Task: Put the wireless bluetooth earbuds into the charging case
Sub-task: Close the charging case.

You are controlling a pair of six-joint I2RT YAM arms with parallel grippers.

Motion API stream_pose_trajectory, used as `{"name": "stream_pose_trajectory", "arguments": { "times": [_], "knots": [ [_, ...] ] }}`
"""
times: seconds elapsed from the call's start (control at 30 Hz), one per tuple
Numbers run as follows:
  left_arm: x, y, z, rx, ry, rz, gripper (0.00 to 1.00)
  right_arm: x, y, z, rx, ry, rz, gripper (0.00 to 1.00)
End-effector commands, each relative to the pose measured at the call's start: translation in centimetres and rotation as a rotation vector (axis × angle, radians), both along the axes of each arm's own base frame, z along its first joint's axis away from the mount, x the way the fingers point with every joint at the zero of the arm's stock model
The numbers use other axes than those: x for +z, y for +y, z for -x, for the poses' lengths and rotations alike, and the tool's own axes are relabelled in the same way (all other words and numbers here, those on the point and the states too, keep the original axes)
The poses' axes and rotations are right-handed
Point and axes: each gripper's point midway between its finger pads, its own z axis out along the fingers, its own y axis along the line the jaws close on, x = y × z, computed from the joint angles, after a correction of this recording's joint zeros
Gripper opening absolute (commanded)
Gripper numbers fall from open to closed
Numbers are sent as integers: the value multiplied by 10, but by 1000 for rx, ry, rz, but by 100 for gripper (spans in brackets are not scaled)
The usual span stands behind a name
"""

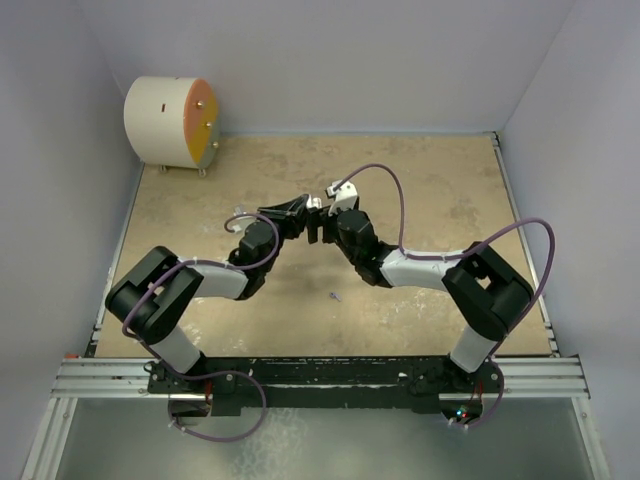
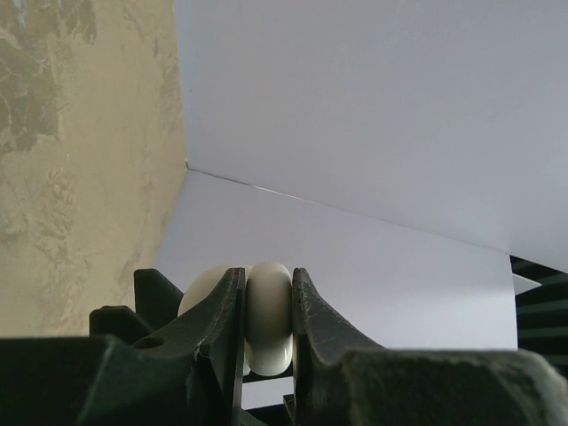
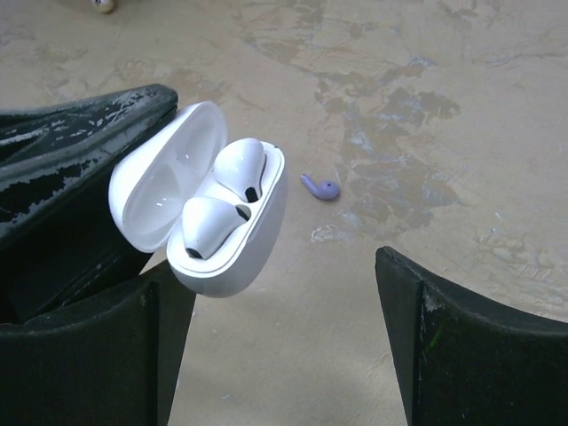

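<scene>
Right tool (image 3: 282, 297) fingers sit closest in the right wrist view, one at the lower left and one at the lower right, spread wide with nothing between them. Just past them is the case (image 3: 232, 253), open, with its lid (image 3: 164, 191) swung back to the left. Two white buds (image 3: 213, 226) sit side by side in its wells, round heads up and stems hidden inside. The left tool (image 2: 266, 288) pinches the case: in the left wrist view its two fingers (image 2: 312, 319) press on either side of the white shell. A lilac bud (image 3: 321, 187) lies on its side on the mottled tan table (image 3: 444, 106), to the right of the case and apart from it, touched by neither tool. From above, both arms reach toward the middle of the table and the tools meet there, tip to tip. The lilac bud lies alone, nearer the bases than the tools and between the two arms. A white drum (image 1: 170, 122) with an orange face stands in the far left corner.
</scene>
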Motion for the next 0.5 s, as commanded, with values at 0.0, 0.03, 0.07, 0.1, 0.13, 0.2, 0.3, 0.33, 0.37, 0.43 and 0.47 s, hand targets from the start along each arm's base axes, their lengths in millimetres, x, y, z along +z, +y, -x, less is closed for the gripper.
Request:
{"name": "stream_pose_trajectory", "arguments": {
  "times": [0.0,0.03,0.07,0.1,0.13,0.2,0.3,0.33,0.37,0.43,0.47],
  "knots": [
    [22,-5,5,-9,-51,79,0,49,-2,-12,-69,-118,-112,82],
    [21,-4,6,-7,-48,81,0,51,-4,-13,-80,-123,-113,82],
    [20,-3,7,-7,-46,83,0,53,-7,-14,-92,-129,-113,82],
    [20,-3,8,-8,-45,85,0,54,-8,-15,-102,-132,-111,82],
    [19,-3,9,-7,-42,87,0,54,-11,-16,-115,-134,-109,82],
    [19,-2,9,-6,-42,92,0,55,-16,-17,-141,-140,-105,82],
    [18,-1,12,-14,-38,96,0,57,-26,-19,-190,-149,-98,82],
    [17,-1,13,-17,-35,97,0,58,-31,-20,-209,-152,-93,82],
    [16,-1,15,-18,-34,99,0,58,-37,-21,-239,-155,-88,82],
    [14,-1,17,-26,-29,102,0,57,-45,-20,-276,-157,-74,82],
    [12,0,17,-26,-25,104,0,58,-52,-21,-307,-161,-68,82]
  ]
}}
